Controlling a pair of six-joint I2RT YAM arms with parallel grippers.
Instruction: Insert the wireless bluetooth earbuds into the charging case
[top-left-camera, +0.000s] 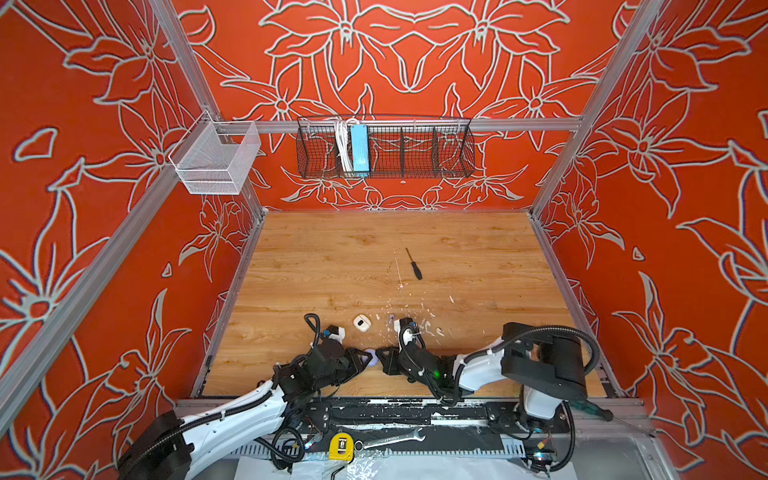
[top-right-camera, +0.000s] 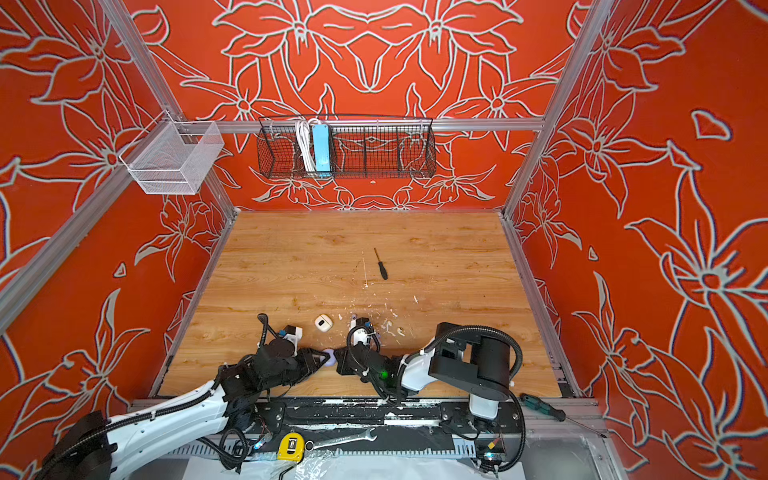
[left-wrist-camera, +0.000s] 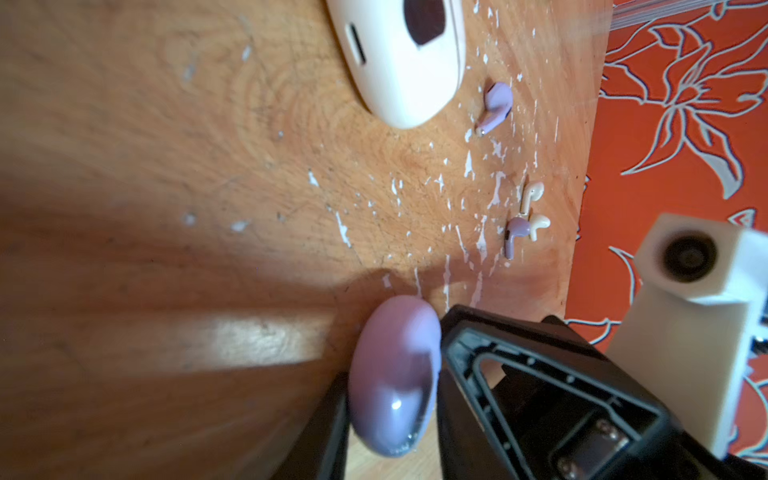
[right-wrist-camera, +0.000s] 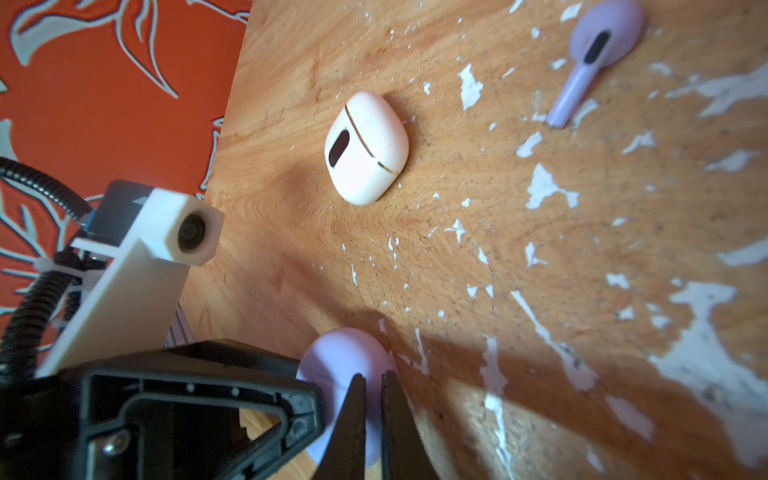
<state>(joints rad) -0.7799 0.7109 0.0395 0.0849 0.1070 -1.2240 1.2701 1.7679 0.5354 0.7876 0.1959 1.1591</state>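
Lavender case (top-left-camera: 371, 356), mostly hidden between the black fingers (right-wrist-camera: 353, 424)

A: What colour are the walls (top-left-camera: 83, 232)?
B: Orange-red, with grey-white flower outlines. The desk (top-left-camera: 332, 257) is honey wood grain, flecked white.
A: The cases?
B: A lavender case (left-wrist-camera: 395, 374); a cream-white case (right-wrist-camera: 365, 149) with a thin gold line and dark oval. Two lavender earbuds (left-wrist-camera: 496, 104), two cream earbuds (left-wrist-camera: 532, 192). The screwdriver (top-left-camera: 414, 264) is black, the wire basket (top-left-camera: 402, 151) black, its power strip (top-left-camera: 358, 149) blue.

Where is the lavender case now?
In both top views the lavender case sits low centre, between the left gripper and the right gripper, below the white case.
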